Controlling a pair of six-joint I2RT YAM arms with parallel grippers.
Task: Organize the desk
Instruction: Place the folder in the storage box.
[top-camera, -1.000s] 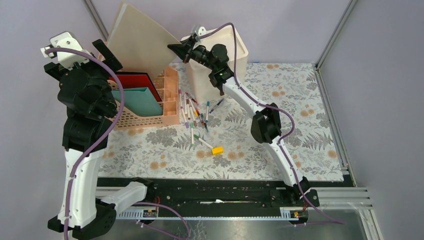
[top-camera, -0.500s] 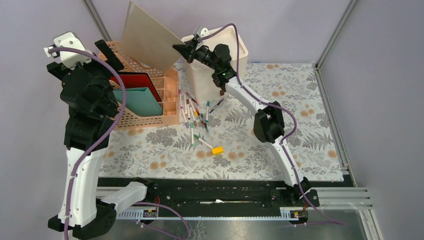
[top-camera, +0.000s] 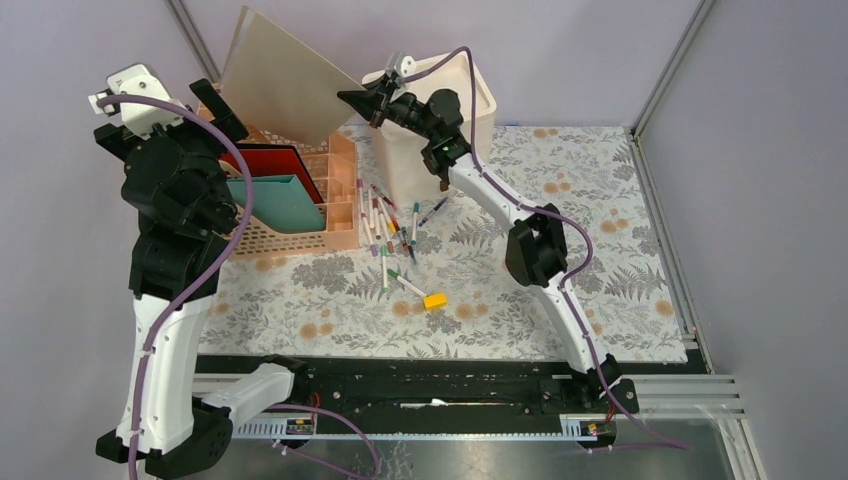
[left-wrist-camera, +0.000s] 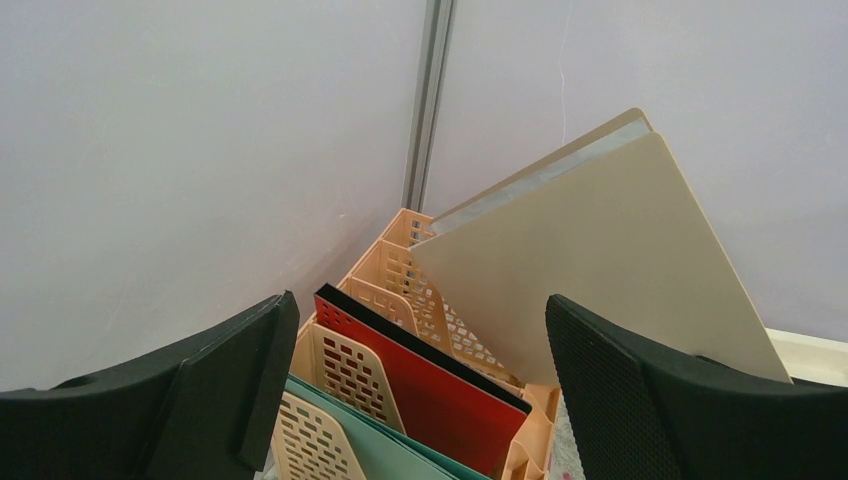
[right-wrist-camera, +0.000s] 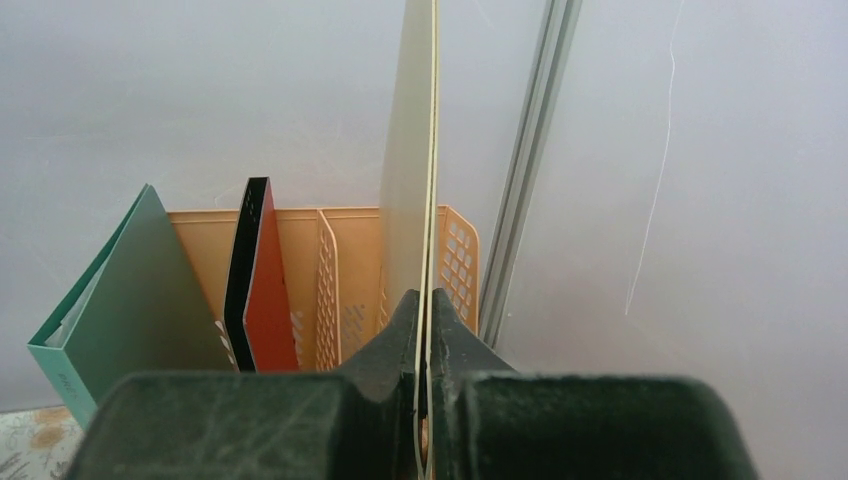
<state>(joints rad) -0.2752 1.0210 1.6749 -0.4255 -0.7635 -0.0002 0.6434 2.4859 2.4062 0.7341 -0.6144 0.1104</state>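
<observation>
Now the right end effector (top-camera: 352, 99) clenches the flat beige folder (top-camera: 285, 75) over the peach plastic rack (top-camera: 340, 190) at ten o'clock. The left end effector (left-wrist-camera: 418, 330) is released. Below lies the fern-printed cloth tabletop (top-camera: 620, 230), with coloured marker pens (top-camera: 385, 225) scattered mid-table.

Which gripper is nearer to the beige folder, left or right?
Right. The right gripper is shut on the edge of the beige folder; the left gripper hangs open near the orange rack, apart from the folder.
</observation>
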